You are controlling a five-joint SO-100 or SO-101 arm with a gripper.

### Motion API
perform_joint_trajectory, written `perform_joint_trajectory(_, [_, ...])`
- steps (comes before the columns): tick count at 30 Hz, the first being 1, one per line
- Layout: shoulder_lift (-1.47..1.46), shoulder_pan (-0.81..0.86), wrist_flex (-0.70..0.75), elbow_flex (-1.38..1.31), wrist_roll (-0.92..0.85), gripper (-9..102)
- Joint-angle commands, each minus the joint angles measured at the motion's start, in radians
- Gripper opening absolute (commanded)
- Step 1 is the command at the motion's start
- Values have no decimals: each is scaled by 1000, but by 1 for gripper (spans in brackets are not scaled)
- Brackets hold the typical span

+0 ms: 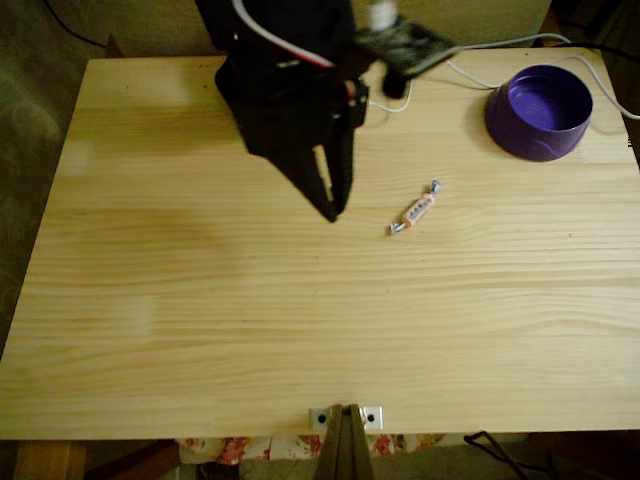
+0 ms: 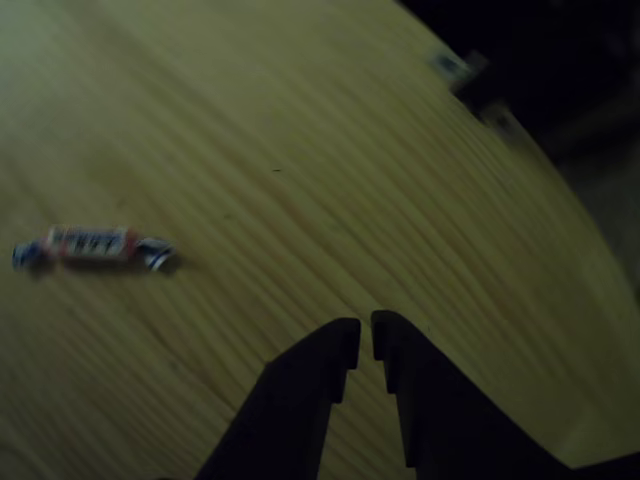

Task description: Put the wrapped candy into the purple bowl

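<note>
On table, wrapped candy lies right of my gripper, jaws nearly together, empty; purple bowl far right

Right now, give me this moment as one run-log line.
pincer: nearly shut, empty | wrapped candy: on table, apart from pincer | purple bowl: empty | step: grasp not yet done

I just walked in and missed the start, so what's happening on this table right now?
A black robot arm is poised over a pale wooden table, and its gripper holds nothing; its jaws are nearly shut. A small wrapped candy in a pink-orange wrapper with twisted silvery ends lies on the wood, apart from the gripper, to its right in the fixed view. The round purple plastic bowl sits near the table's far right corner with nothing visible in it. No grasp has been made yet.
</note>
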Motion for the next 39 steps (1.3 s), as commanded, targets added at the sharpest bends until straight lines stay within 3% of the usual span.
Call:
perform_joint_trajectory(1, [-72,-87,52,-155,-87,3])
perform_joint_trajectory(12, [-249,-192,32,-207,-411,8])
perform_joint_trajectory(21, [-365,-270,38,-293,-626,21])
perform_joint_trajectory(33, [-555,-385,-32,-413,-779,23])
perform_joint_trajectory(39, [-661,-388,25,-479,-828,24])
